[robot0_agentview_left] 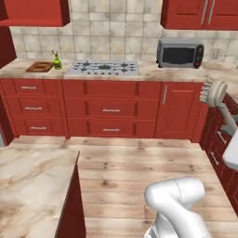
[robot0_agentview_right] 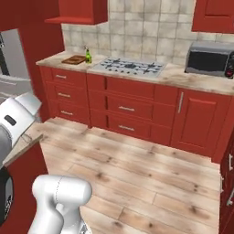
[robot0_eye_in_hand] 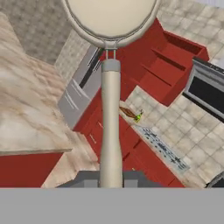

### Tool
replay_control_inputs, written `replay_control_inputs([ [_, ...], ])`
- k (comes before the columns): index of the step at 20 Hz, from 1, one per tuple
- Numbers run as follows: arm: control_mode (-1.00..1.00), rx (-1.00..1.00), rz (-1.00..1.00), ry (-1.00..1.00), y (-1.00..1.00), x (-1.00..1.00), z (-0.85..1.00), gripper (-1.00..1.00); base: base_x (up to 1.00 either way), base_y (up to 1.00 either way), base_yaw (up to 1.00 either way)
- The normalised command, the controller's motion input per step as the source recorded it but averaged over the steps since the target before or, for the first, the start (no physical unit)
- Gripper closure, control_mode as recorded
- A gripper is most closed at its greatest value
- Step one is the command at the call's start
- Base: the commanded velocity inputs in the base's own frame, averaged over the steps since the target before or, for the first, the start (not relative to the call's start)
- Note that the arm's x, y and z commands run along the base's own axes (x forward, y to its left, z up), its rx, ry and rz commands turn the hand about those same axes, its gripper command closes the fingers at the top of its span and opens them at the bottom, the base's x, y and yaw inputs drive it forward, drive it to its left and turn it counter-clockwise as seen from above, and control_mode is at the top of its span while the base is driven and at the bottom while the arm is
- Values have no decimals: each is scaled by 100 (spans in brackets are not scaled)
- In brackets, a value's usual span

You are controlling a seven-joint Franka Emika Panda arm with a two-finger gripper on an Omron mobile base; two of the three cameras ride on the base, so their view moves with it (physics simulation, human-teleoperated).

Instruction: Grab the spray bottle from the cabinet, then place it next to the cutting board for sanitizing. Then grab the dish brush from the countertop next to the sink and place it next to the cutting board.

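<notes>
Holding the dish brush (robot0_eye_in_hand: 110,131) by the lower end of its thin beige handle, the gripper (robot0_eye_in_hand: 110,179) is seen at the bottom of the hand view; its dark fingers (robot0_eye_in_hand: 85,179) are closed narrowly on both sides of the handle. The round head of the brush is found at 12 o'clock in this view, with its smooth back turned to the camera. In the left base view the same brush (robot0_agentview_left: 214,93) is seen at 3 o'clock, raised in the air in front of the red base cabinets, with the bristles turned to the left.

On the far bench (robot0_agentview_left: 148,70), the cutting board (robot0_agentview_left: 40,66) is lying flat at the left end, at about 10 o'clock in the left base view. A green spray bottle (robot0_agentview_left: 57,61) is standing upright just beside its right edge. To the right of them a gas cooktop (robot0_agentview_left: 104,68) is set into the bench, and further right a microwave (robot0_agentview_left: 180,52) is placed. The board (robot0_agentview_right: 74,59) and the bottle (robot0_agentview_right: 88,56) are seen also in the right base view, at 11 o'clock.
</notes>
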Motion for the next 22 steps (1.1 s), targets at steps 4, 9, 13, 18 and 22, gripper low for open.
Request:
replay_control_inputs([
  [4,100,0,0,0,0,0,0,100,100,-47,54],
  [9,100,0,0,0,0,0,0,100,100,-80,35],
  [13,100,0,0,0,0,0,0,100,100,-100,17],
  [18,100,0,0,0,0,0,0,100,100,-88,5],
  [22,100,0,0,0,0,0,0,100,100,-33,0],
])
